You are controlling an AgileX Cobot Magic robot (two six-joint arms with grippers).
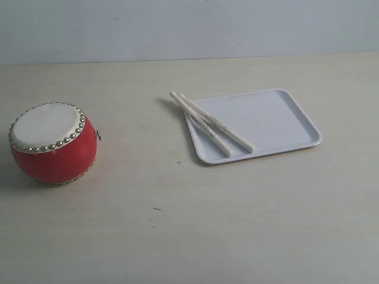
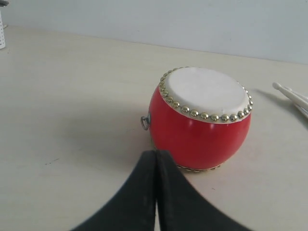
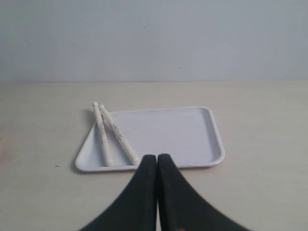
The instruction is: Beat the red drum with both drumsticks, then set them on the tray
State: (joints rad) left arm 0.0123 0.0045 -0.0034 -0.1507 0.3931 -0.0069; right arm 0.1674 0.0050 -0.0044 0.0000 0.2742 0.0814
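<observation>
The red drum (image 1: 54,144) stands on the table at the left, its off-white skin tilted up; the left wrist view shows the red drum (image 2: 201,118) too. Two drumsticks (image 1: 212,124) lie side by side across the left part of the white tray (image 1: 272,121), tips poking over its far left rim. In the right wrist view the drumsticks (image 3: 111,135) rest on the tray (image 3: 173,134). My left gripper (image 2: 156,155) is shut and empty, above the table, well back from the drum. My right gripper (image 3: 157,158) is shut and empty above the table, well back from the tray. Neither arm appears in the exterior view.
A pale wooden tabletop (image 1: 189,236) stretches all round, ending at a plain wall (image 1: 189,26) behind. A small white object (image 2: 2,33) stands at the table's far corner in the left wrist view.
</observation>
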